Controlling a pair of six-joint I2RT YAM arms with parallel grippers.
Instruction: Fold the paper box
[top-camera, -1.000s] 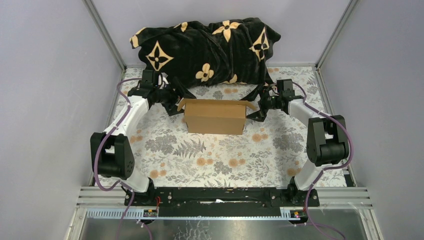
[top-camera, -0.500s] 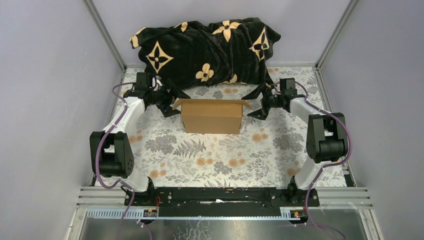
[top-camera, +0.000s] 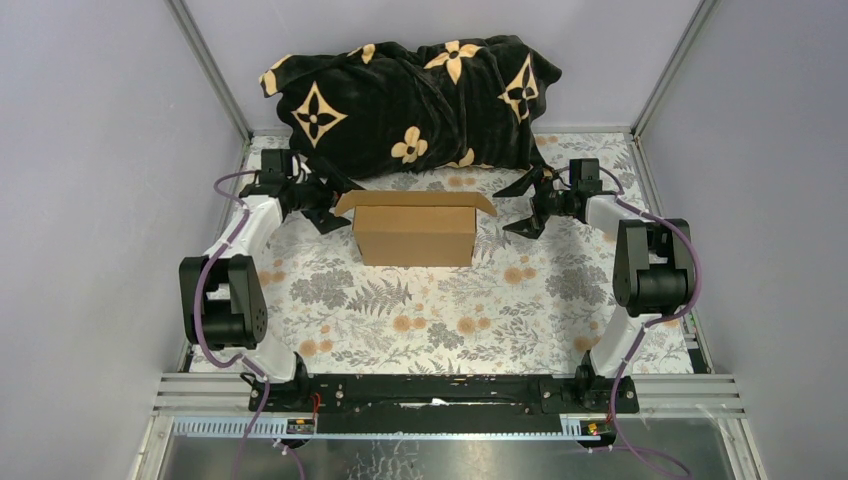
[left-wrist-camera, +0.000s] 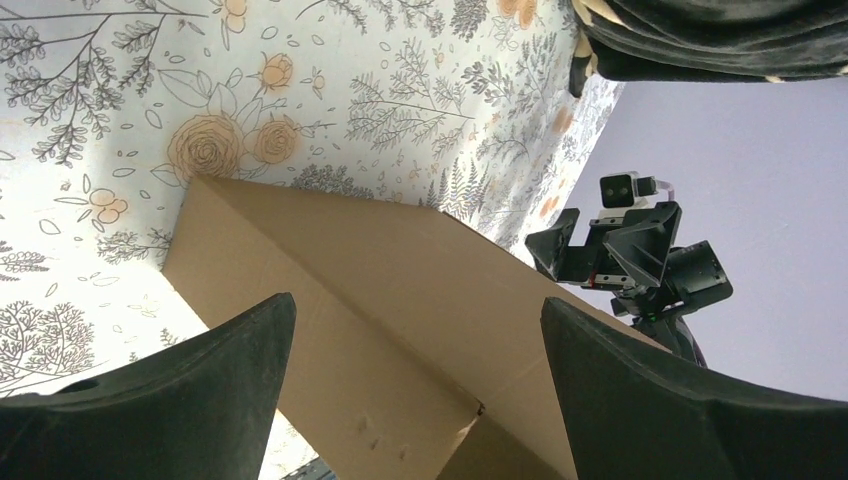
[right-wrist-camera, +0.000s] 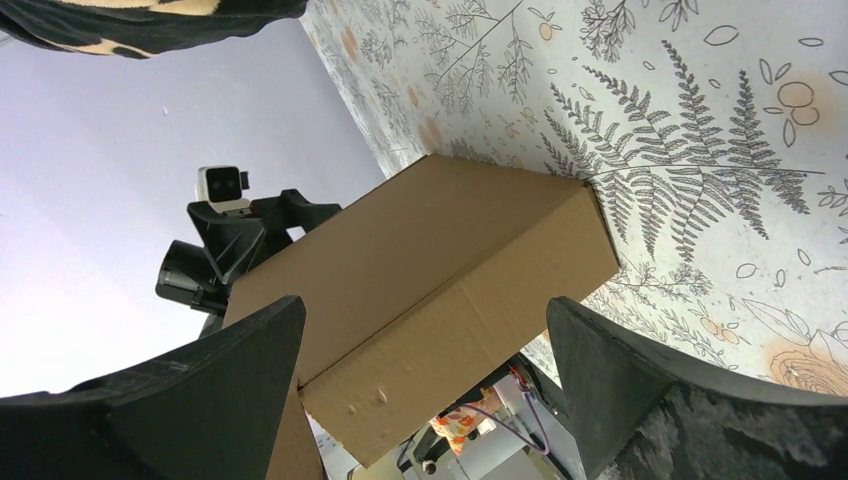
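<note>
Brown paper box (top-camera: 414, 236), plain faces, flower-patterned blanket (top-camera: 410, 100) behind

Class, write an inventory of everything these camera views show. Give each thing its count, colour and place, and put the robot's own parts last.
paper box: one, plain brown cardboard, standing on the far half of the table between the two end effectors, top flaps splayed open
blanket: one, black with tan flower motifs, bunched at the table's far edge against the back wall
tablecloth: one, white with grey and orange floral print, covering the table
walls: three, pale grey, at the left, right and back
base rail: one, black, along the near edge
robot arms: two, white and black with purple cables, one on each side
left end effector: one, black, open, at the box's left end
right end effector: one, black, open, off the box's right end
</note>
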